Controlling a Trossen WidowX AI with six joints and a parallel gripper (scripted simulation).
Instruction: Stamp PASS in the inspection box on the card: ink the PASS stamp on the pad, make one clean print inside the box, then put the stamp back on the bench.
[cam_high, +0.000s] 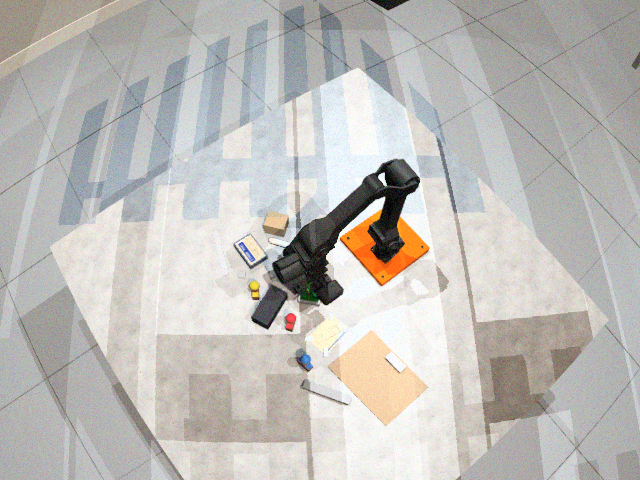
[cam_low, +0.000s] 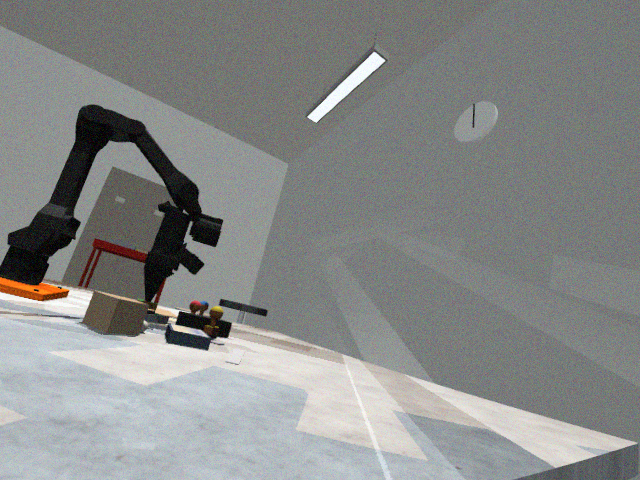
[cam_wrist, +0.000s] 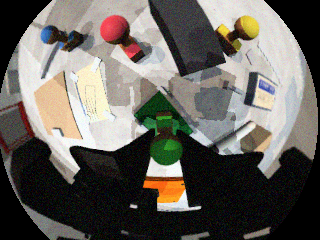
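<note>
Top: your arm reaches over the green pad (cam_high: 309, 299) (cam_wrist: 159, 102), near the card (cam_high: 327, 334) (cam_wrist: 93, 95), perhaps for a short carry. Exterior: the claw (cam_low: 149, 300) (cam_wrist: 166, 132) points down, suiting a flat press. Wrist: it grips the green stamp (cam_wrist: 166, 151) by its knob, base over the pad, likely for inking.

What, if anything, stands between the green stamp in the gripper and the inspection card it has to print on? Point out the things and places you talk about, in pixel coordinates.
Nothing visible stands between the green stamp (cam_wrist: 166, 151), held over the green pad (cam_wrist: 159, 102), and the yellow card (cam_high: 326, 334) (cam_wrist: 93, 95). The red stamp (cam_high: 290, 321) (cam_wrist: 115, 29) stands beside that path, probably not in it.
</note>
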